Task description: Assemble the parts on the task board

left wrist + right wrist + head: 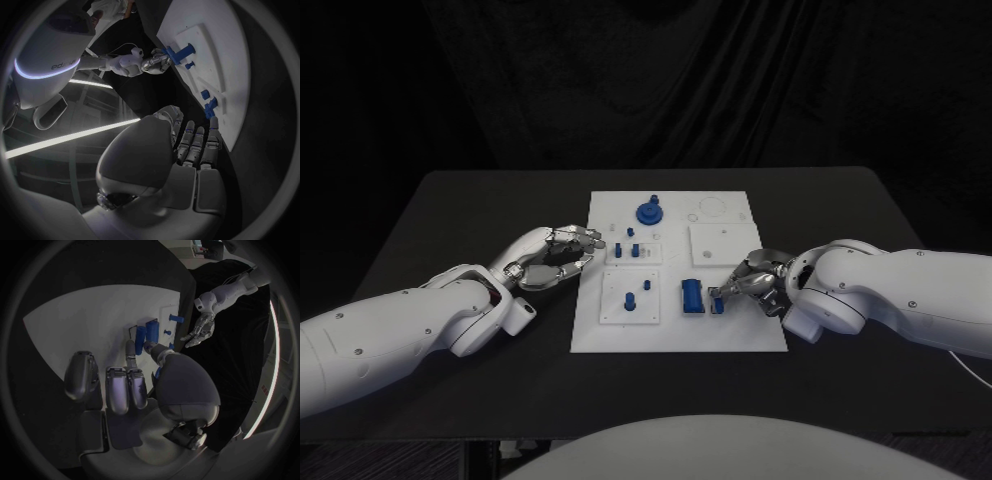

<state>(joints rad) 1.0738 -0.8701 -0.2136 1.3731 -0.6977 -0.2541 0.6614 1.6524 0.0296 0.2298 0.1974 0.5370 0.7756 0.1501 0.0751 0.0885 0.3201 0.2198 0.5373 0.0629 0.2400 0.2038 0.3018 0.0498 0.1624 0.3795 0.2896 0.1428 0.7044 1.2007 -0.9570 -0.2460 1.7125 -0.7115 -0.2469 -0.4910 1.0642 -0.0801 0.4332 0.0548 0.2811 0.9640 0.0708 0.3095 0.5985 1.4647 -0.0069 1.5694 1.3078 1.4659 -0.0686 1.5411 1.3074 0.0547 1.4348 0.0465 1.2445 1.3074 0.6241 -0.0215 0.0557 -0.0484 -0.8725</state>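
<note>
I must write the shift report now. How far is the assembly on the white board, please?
Already standing in the task board: a round blue part at the far end, small blue pegs in the middle and a blue peg on the near left plate. In hand: the right hand pinches a small blue piece beside the blue block. The left hand holds nothing. The right plate looks unfilled.

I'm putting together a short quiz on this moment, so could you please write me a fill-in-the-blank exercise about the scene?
1. The task board is the colour ____.
2. The tall blue block stands nearest the robot's ____ hand.
3. The left hand holds ____.
4. The round blue part sits toward the board's ____ edge, seen from the robot.

Missing words: white; right; nothing; far
</note>
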